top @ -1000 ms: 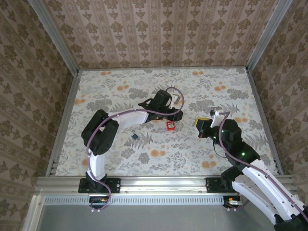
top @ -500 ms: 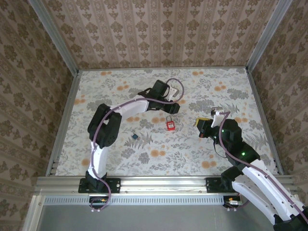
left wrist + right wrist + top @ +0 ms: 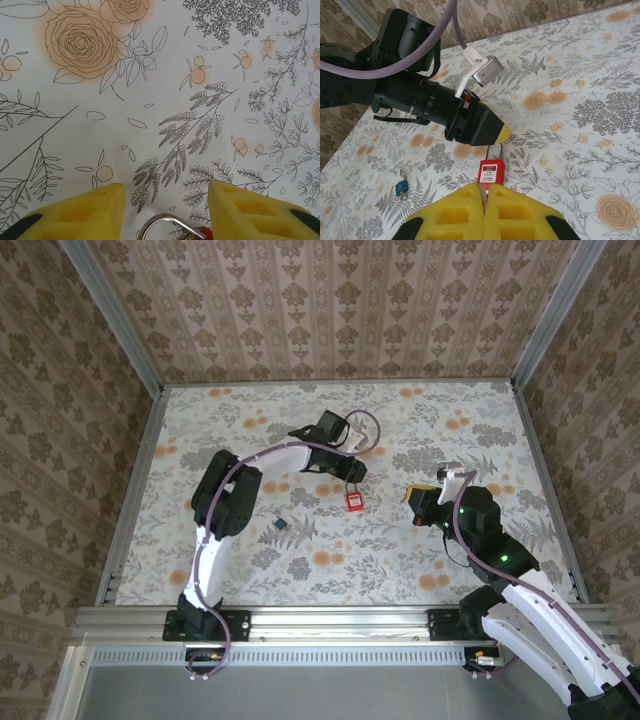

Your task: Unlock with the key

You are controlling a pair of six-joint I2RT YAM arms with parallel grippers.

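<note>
Parted about halfway on the left gripper (image 3: 165, 202): 2 yellow fingers (image 3: 75, 212) with bare patterned cloth between them, gripping nothing. Low between those fingers, touched by neither: the top of the metal shackle (image 3: 161, 223) of the red padlock (image 3: 490, 174). From the right wrist view, angled nose-down just behind that padlock, yellow tip close over the shackle; cannot tell whether touching.

Pressed together on the right gripper (image 3: 485, 207): 2 yellow fingers, seam closed, a thin metal key held between the tips. Aimed at the padlock from the right, yet apart from it in the top view.

Flat on the floral table cover (image 3: 390, 560), left of the red padlock and apart from it: a small blue-teal padlock with a metal shackle, touched by neither gripper. In the right wrist view, down at the lower left, well apart from both sets of fingers. In the top view, between the left arm (image 3: 290, 455) and the red padlock, a little nearer the robot's bases than the padlock.

Lying flat too: the red padlock, shackle end toward the left gripper, label side up.
</note>
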